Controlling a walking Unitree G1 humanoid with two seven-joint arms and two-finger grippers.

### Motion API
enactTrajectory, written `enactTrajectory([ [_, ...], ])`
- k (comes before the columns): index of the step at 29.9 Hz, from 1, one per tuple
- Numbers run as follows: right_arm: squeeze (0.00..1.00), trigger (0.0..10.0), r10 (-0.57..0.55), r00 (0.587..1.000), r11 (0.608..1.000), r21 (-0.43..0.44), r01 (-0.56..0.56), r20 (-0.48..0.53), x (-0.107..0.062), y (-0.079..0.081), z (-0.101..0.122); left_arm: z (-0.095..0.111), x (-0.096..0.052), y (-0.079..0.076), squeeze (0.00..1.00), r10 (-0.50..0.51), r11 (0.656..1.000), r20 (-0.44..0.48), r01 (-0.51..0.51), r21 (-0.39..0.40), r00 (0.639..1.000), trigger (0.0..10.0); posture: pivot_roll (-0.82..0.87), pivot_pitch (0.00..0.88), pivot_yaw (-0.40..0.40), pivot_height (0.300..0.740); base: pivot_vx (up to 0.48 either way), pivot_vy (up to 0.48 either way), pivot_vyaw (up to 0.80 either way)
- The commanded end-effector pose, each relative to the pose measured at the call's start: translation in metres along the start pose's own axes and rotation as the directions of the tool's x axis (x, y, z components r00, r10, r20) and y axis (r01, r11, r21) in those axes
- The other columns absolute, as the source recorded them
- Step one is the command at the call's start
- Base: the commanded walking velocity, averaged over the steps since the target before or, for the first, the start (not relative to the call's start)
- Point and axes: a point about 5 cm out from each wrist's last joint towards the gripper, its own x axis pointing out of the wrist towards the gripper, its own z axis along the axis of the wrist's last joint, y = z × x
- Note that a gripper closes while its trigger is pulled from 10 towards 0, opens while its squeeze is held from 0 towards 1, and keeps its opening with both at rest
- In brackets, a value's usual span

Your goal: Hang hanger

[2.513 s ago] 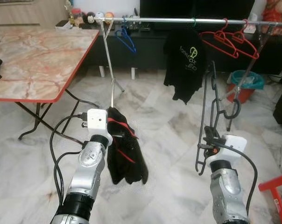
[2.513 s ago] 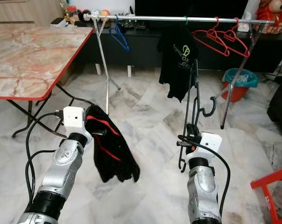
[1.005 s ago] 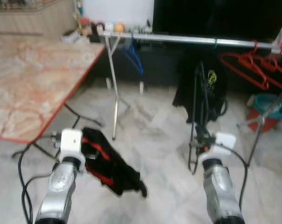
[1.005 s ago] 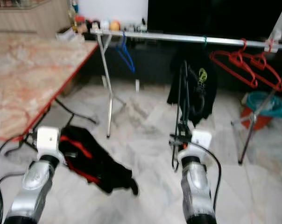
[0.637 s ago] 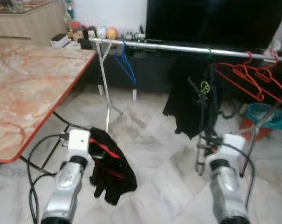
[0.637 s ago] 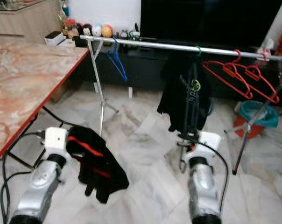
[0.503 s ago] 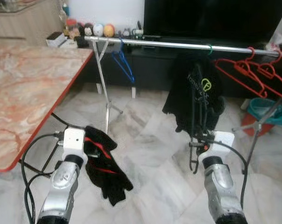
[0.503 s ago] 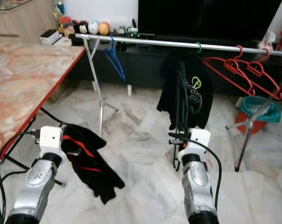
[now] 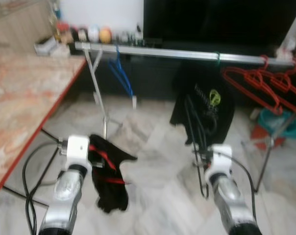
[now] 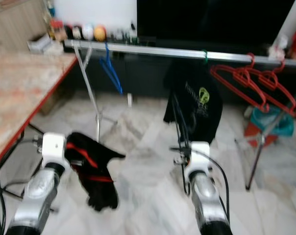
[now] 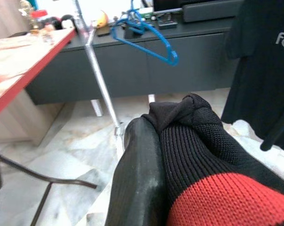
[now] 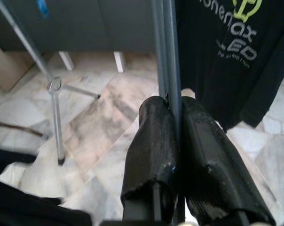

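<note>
A dark grey wire hanger [image 9: 196, 125] stands upright in front of me, and my right gripper [image 9: 203, 155] is shut on its lower part. In the right wrist view the hanger's thin bars [image 12: 167, 47] run between the two black fingers [image 12: 153, 146]. My left gripper [image 9: 95, 157] is shut on a black knitted garment with a red stripe [image 9: 107, 174], which hangs limp below it; the knit [image 11: 203, 160] lies against one finger [image 11: 137, 179]. Ahead runs a silver clothes rail [image 9: 177, 53] carrying a black T-shirt [image 9: 209, 105], a blue hanger [image 9: 121, 73] and red hangers [image 9: 263, 88].
A marble-top table with a red edge [image 9: 25, 93] stands to my left, with dark metal legs beneath it. The rail's metal legs [image 9: 100, 93] splay onto the marble floor. A teal and red bucket [image 9: 285, 128] sits at the right behind the rack. A dark TV cabinet lies behind the rail.
The whole picture has shifted and blurred, so the camera moved. The garment has swung under my left gripper. Both grippers keep their hold.
</note>
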Motion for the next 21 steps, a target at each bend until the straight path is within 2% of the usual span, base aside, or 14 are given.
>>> enactTrajectory([
  [1, 0.0, 10.0, -0.009, 1.0, 1.0, -0.015, 0.01, 0.021, -0.0006, -0.0064, 0.005, 0.006, 0.0022, -0.0047, 0.0, -0.014, 1.0, 0.03, 0.014, 0.003, 0.999, 10.0, -0.01, 0.009, 0.005, 0.74, 0.364, 0.0, 0.0],
  [5, 0.0, 10.0, 0.02, 0.999, 0.998, -0.056, -0.018, 0.029, -0.0011, -0.002, 0.0054, 0.0054, 0.0018, -0.005, 0.0, -0.016, 1.0, 0.028, 0.016, 0.004, 0.999, 10.0, -0.01, 0.001, 0.005, 0.74, 0.364, 0.0, 0.6],
  [8, 0.0, 10.0, 0.007, 0.999, 1.0, 0.001, -0.007, 0.039, -0.0019, -0.0005, 0.0047, 0.0053, 0.0017, -0.0058, 0.0, -0.02, 1.0, 0.029, 0.02, 0.005, 0.999, 10.0, -0.01, 0.0, 0.007, 0.74, 0.366, 0.0, 0.58],
  [21, 0.0, 10.0, -0.008, 0.999, 1.0, -0.001, 0.008, 0.042, -0.0012, -0.0051, 0.0062, 0.0073, 0.0027, -0.0069, 0.0, -0.029, 1.0, 0.033, 0.029, 0.01, 0.999, 10.0, -0.01, 0.013, 0.007, 0.74, 0.367, 0.0, 0.0],
])
